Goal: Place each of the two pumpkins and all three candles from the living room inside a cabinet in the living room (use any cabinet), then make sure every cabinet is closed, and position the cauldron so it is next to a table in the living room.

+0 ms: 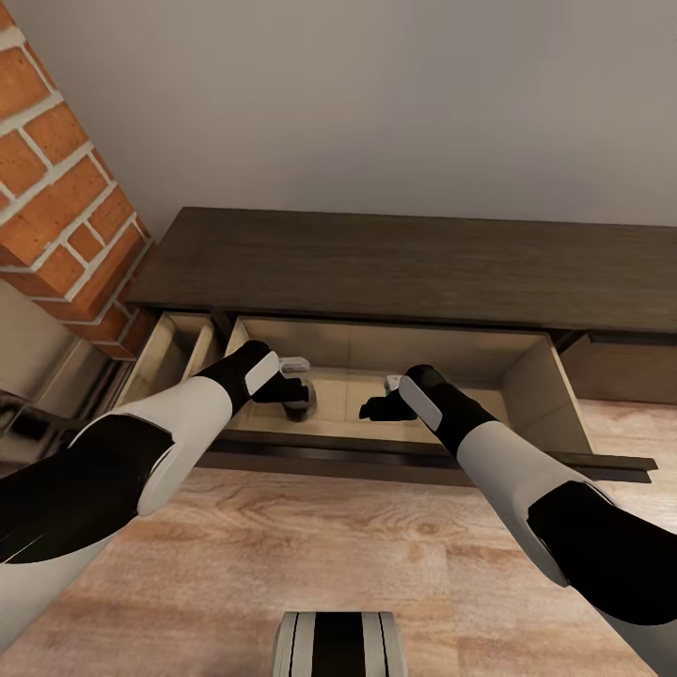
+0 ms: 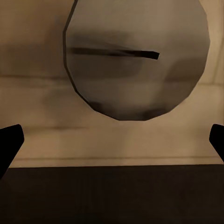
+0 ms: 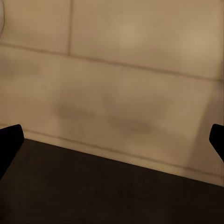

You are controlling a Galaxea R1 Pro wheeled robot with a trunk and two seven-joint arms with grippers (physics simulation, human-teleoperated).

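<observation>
The long dark-brown cabinet [image 1: 395, 268] stands against the wall with a wide drawer [image 1: 531, 381] pulled out. A grey-brown candle [image 1: 304, 406] stands on the drawer's pale floor. In the left wrist view its round paler top and dark wick [image 2: 135, 60] show from above. My left gripper [image 1: 287, 390] hovers right over it, open, with the fingers [image 2: 9, 142] wide apart and off the candle. My right gripper [image 1: 376, 409] is open inside the same drawer, over bare floor [image 3: 121, 93], a little to the candle's right. Pumpkins, cauldron and table are out of view.
A second, narrower drawer [image 1: 174, 353] is open at the cabinet's left end. A red brick column [image 1: 56, 169] rises close on the left. The drawer's dark front edge [image 1: 423, 456] lies under both forearms. Wooden floor [image 1: 329, 555] stretches toward my base [image 1: 338, 644].
</observation>
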